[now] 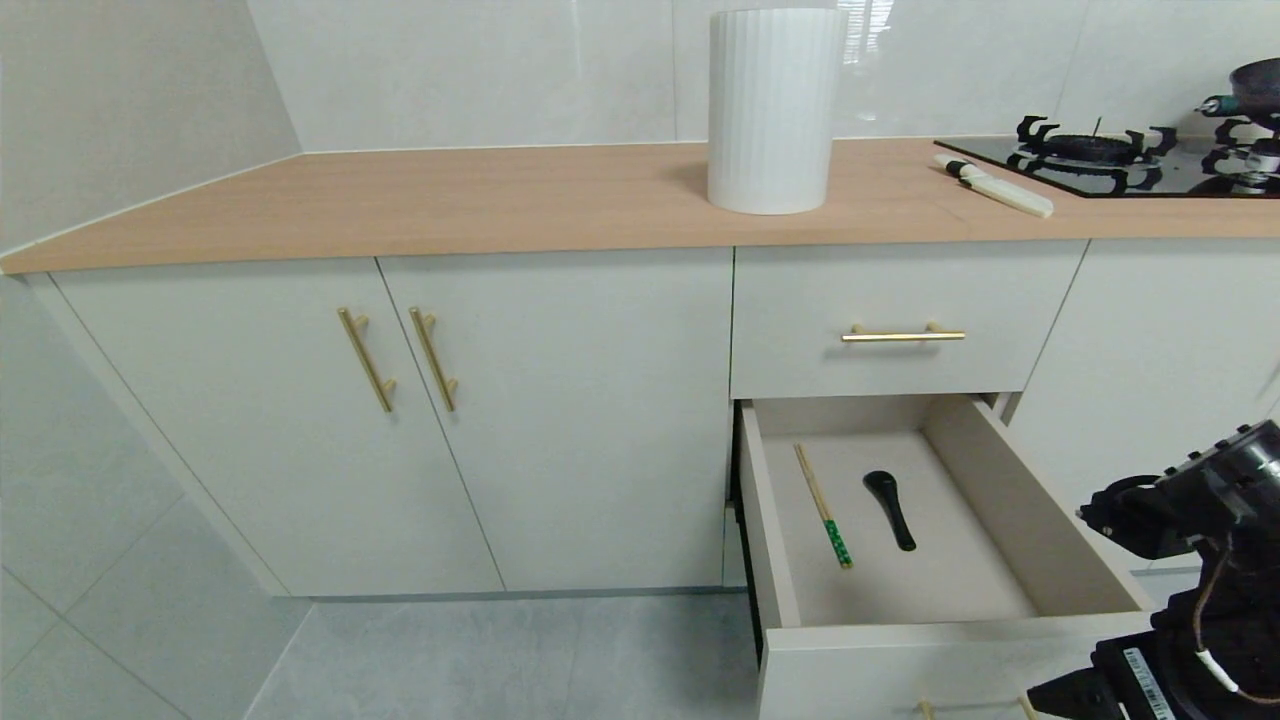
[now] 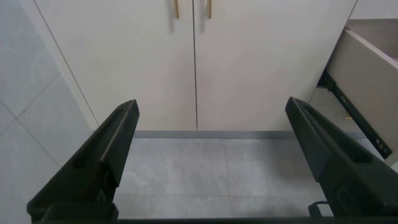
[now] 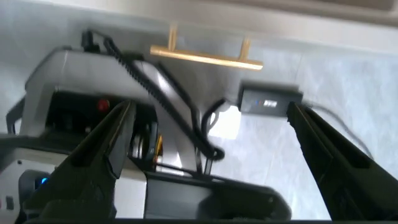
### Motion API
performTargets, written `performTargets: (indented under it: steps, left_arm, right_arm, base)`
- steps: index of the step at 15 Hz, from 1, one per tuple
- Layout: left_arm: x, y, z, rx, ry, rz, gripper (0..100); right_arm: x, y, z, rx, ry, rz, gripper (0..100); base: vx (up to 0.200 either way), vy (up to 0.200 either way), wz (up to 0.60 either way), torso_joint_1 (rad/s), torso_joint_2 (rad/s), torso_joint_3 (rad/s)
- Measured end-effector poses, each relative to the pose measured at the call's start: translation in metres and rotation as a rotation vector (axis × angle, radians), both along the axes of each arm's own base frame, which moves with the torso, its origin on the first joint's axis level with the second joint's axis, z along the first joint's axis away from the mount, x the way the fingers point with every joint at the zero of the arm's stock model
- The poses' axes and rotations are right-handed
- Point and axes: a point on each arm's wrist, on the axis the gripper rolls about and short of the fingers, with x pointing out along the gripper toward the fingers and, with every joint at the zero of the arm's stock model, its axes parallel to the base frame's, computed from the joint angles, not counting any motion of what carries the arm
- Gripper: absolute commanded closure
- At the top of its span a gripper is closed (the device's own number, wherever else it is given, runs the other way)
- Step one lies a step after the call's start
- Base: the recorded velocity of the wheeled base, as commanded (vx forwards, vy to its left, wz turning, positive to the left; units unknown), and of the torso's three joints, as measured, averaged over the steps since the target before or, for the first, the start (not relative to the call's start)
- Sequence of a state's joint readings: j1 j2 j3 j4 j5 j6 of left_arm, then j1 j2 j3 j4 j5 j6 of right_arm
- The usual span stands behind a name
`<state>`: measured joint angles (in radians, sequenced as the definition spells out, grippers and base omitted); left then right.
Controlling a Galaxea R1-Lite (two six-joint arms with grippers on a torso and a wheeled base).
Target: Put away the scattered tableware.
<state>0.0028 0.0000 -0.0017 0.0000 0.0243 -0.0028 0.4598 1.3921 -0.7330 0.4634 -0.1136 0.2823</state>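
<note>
1. Head view, lower right: chopsticks point(image 1: 823, 505) and spoon point(image 1: 889, 505) lie in the drawer point(image 1: 770, 520); white utensil point(image 1: 993, 186) upper right on counter point(image 1: 500, 200).
2. Left gripper point(image 2: 211, 162), right gripper point(image 3: 208, 162): fingers apart, empty; fetching the white utensil seems next.

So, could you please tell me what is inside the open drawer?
The open drawer holds chopsticks with green ends and a black spoon, lying side by side, not touching. Its front panel hides the nearest strip of the floor.
</note>
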Motion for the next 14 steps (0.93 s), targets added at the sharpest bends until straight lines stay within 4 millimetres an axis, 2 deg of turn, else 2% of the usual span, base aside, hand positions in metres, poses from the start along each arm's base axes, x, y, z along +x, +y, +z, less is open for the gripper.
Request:
performTargets:
  steps: [4, 9, 14]
  left_arm:
    - [0.000, 0.000, 0.000, 0.000, 0.000, 0.000, 0]
    - [0.000, 0.000, 0.000, 0.000, 0.000, 0.000, 0]
    - [0.000, 0.000, 0.000, 0.000, 0.000, 0.000, 0]
  right_arm:
    - [0.013, 0.007, -0.019, -0.018, 0.062, -0.030, 0]
    - [0.030, 0.015, -0.045, 0.005, 0.015, -0.057, 0]
    - [0.038, 0.017, -0.056, -0.015, -0.003, -0.115, 0]
  base:
    - [0.000, 0.000, 0.00, 0.000, 0.00, 0.000]
    - [0.000, 0.000, 0.00, 0.000, 0.00, 0.000]
    - [0.000, 0.000, 0.00, 0.000, 0.00, 0.000]
